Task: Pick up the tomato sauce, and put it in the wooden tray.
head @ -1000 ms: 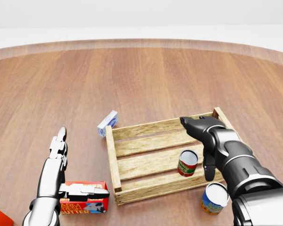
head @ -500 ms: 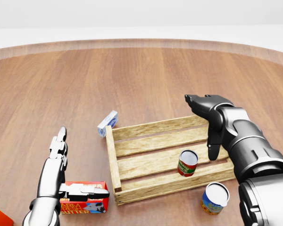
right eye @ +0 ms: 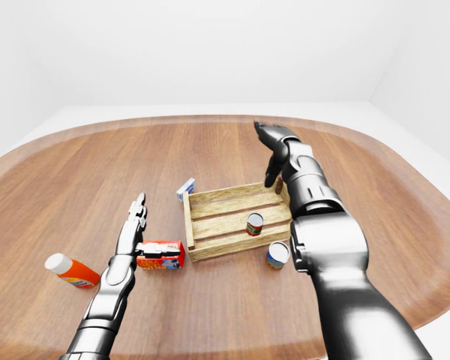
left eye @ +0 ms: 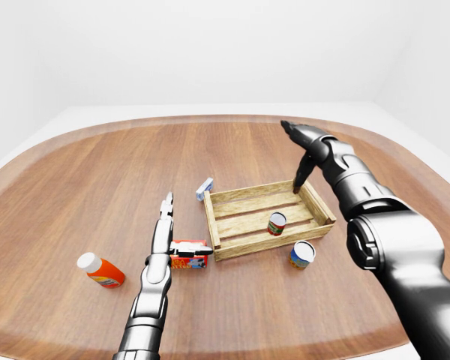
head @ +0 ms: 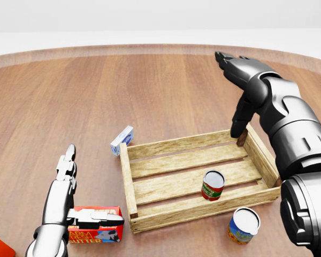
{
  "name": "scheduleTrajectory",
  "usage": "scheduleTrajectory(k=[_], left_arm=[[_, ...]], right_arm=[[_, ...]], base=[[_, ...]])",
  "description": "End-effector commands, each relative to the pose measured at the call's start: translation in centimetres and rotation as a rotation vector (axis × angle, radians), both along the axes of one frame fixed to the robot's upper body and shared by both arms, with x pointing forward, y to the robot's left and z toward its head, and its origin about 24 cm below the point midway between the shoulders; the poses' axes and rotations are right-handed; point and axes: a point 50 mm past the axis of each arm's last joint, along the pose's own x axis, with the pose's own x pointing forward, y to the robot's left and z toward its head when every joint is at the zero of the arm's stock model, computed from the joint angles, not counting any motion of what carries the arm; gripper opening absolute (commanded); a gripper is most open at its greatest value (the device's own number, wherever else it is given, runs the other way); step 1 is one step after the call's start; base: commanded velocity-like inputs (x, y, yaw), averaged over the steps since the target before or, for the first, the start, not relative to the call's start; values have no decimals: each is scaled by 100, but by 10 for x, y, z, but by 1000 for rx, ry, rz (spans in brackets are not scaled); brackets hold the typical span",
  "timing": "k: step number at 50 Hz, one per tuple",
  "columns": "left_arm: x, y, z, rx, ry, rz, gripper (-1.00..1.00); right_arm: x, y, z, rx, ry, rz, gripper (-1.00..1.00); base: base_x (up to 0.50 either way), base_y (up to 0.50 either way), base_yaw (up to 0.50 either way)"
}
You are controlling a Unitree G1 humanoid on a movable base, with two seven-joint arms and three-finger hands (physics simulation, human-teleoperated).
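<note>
White walls and a pale floor surround a large round wooden table [left eye: 97, 172] whose planked top fills most of every view. Near its middle lies the wooden tray [head: 131, 184], a slatted crate, and inside it, toward the right half in the head view, stands the tomato sauce [head: 212, 185], a can with a red and green label, upright on the slats and touching no hand. Just outside the tray's lower right corner stands a second can [head: 243, 225] with a blue and yellow label. A small blue and white carton [head: 121, 140] lies just beyond the tray's upper left corner. A red butter box [head: 95, 225] rests left of the tray, and an orange bottle with a white cap [left eye: 100, 271] lies on its side farther left.

Above the tray's upper right corner hangs the right hand [head: 241, 91], empty, fingers spread, one pointing down at the rim. Beside the butter box the left hand [head: 75, 201] is open, fingers extended, thumb over the box top.
</note>
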Motion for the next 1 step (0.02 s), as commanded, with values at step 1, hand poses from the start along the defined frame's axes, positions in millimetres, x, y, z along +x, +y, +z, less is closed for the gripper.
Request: scheduleTrajectory(k=[1], left_arm=[[0,0,0,-1,1,0,100]], right_arm=[[5,8,29,232,-132,-10,100]], base=[[0,0,0]])
